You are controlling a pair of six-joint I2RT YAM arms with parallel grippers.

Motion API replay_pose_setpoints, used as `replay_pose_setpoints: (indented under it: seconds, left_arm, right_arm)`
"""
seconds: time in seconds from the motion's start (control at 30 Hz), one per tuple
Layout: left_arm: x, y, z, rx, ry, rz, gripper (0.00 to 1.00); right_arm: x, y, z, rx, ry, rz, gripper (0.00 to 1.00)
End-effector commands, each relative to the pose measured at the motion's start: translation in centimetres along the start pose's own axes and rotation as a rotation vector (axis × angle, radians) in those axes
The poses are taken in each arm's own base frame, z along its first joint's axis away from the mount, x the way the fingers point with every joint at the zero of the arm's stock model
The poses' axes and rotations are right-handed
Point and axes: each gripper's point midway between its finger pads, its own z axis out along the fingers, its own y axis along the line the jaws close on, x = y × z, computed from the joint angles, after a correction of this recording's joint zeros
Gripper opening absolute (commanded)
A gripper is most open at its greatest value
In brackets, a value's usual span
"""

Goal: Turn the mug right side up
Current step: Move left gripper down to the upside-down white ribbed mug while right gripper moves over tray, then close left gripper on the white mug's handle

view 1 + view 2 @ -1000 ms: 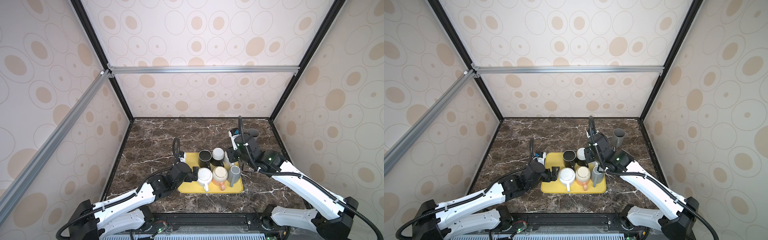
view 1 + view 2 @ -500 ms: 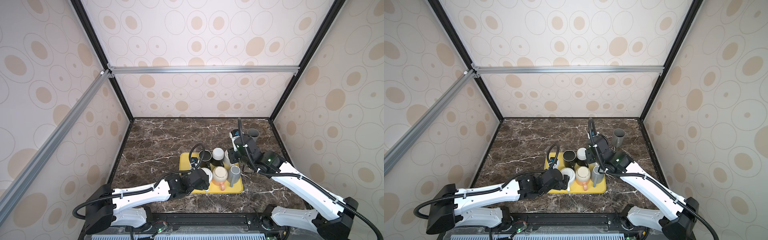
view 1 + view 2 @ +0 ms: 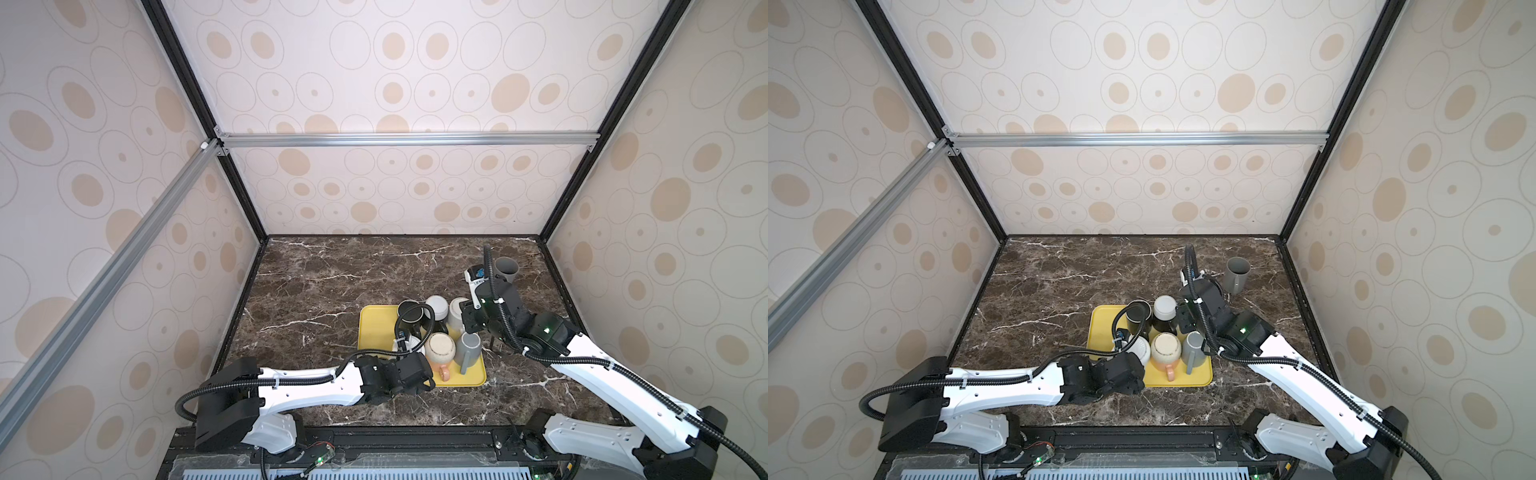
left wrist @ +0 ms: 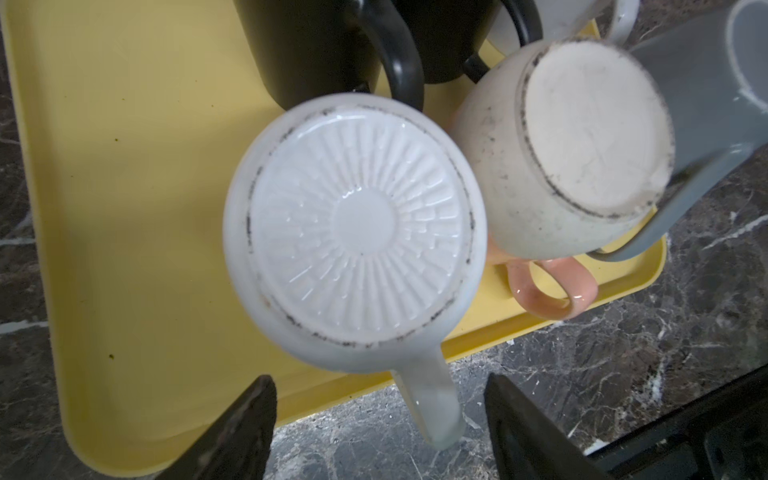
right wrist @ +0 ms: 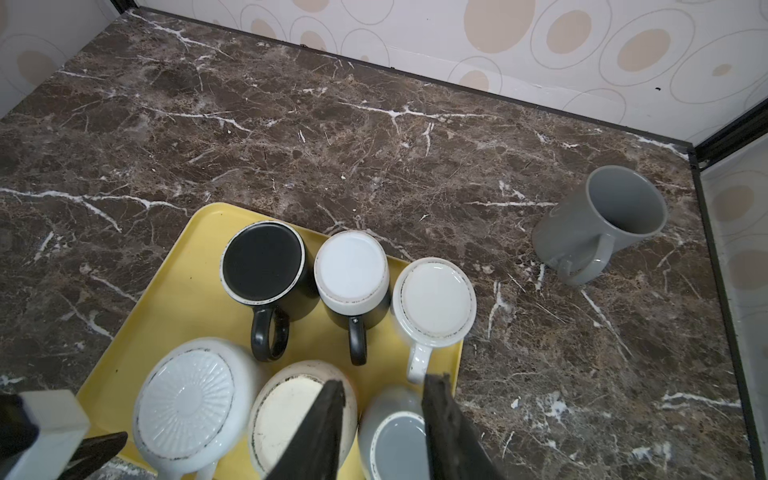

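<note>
My left gripper (image 4: 380, 380) stands spread, its dark fingers (image 4: 232, 436) on either side of the handle (image 4: 432, 407) of the white ceramic mug with a ribbed base (image 4: 353, 224), not touching it. That mug sits upside down at the near edge of the yellow plastic tray (image 4: 124, 208), just beside a speckled cream mug (image 4: 582, 158). My right gripper (image 5: 386, 382) hangs narrowly parted and empty above a grey mug (image 5: 395, 440).

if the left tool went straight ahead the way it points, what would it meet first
The handle of the upside-down white mug, lying between the left tool's open fingers; then probably the mug's wall.
</note>
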Motion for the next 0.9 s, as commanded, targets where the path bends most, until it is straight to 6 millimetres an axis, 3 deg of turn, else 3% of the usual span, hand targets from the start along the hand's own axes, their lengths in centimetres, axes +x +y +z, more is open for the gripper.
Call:
replay_pose_setpoints:
  seconds: [0.0,0.57,0.7,0.87]
  left_arm:
    - [-0.6,-0.9,0.0,0.005,-0.018,-0.008,0.79]
    - [0.8,3.6,-0.3,-0.125,-0.017,-0.016,0.77]
    - [0.6,3.9,-0.2,-0.131,-0.025,-0.014,0.77]
    - [-0.1,2.3,0.0,-0.097,-0.035,0.017,0.75]
  right_arm:
    - [-0.1,-0.3,-0.4,0.008,-0.023,-0.001,0.35]
    - [0.3,0.5,0.6,-0.012,-0.001,0.01,0.34]
    - [0.5,0.7,0.9,-0.017,0.012,0.01,0.34]
    - [0.7,0.8,1.1,-0.022,0.015,0.011,0.34]
